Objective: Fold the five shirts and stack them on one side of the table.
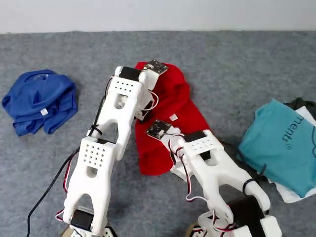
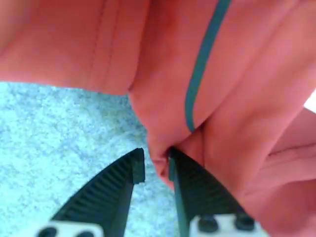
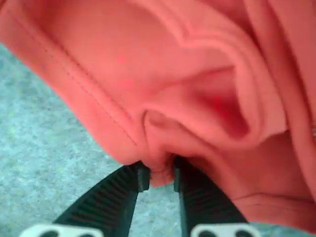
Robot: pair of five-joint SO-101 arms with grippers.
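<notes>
Left tool and right tool both pinching the red shirt, looks mid-fold; blue shirt crumpled far left, teal pile done at right.

A grey, felt-like covering spreads over the whole table, speckled lighter and darker, from the near edge to the far one and out to the left and right sides. Along the far edge runs a plain pale wall, meeting the covering in a straight line.
</notes>
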